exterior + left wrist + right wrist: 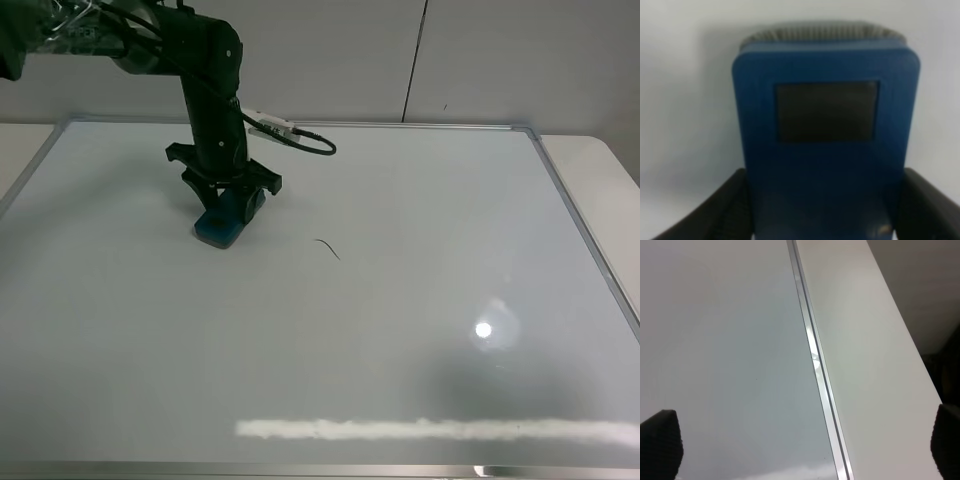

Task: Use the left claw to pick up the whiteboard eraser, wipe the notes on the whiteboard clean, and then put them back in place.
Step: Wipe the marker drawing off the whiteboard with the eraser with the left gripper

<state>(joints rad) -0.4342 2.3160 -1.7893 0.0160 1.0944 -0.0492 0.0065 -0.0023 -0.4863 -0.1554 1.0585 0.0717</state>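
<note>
Whiteboard eraser (217,232) clamped in left claw (223,206), resting on whiteboard (400,300), right claw (802,440) spread

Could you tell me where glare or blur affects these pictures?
Exterior high: a round glare spot and a long bright streak on the whiteboard; left wrist: the whiteboard eraser looks soft, out of focus; right wrist: sharper, a small glint on the frame.
</note>
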